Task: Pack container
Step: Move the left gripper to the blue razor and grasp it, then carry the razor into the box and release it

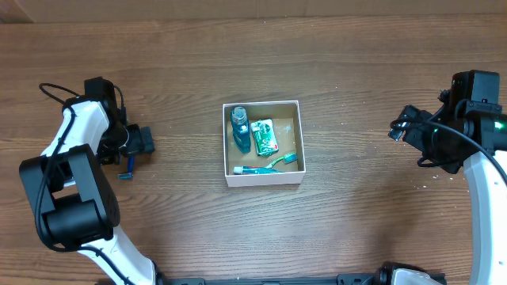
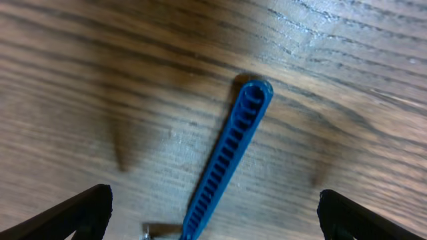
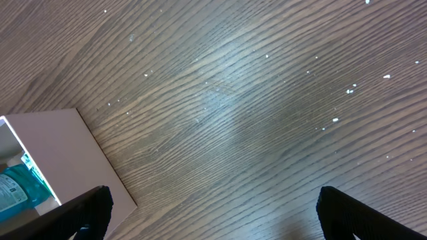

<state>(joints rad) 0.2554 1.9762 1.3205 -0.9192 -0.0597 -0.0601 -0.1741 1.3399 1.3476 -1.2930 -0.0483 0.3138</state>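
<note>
The container [image 1: 262, 180], a square white-walled box with a brown floor, sits mid-table. It holds a blue bottle [image 1: 240, 128], a green packet [image 1: 264, 136] and a teal toothbrush [image 1: 273, 165]. A blue ribbed razor handle [image 1: 127, 168] lies on the table at the left. My left gripper [image 1: 136, 152] is open just above it, and in the left wrist view the handle [image 2: 230, 153] lies between the spread fingers [image 2: 213, 197], untouched. My right gripper [image 1: 404, 127] is open and empty far right of the box. The right wrist view shows its fingers [image 3: 213, 200] over bare wood, with the box wall [image 3: 60, 153] at the left.
The table [image 1: 356, 71] is dark wood grain. The left arm's base and links [image 1: 71, 198] stand at the front left, and the right arm [image 1: 483, 158] runs along the right edge.
</note>
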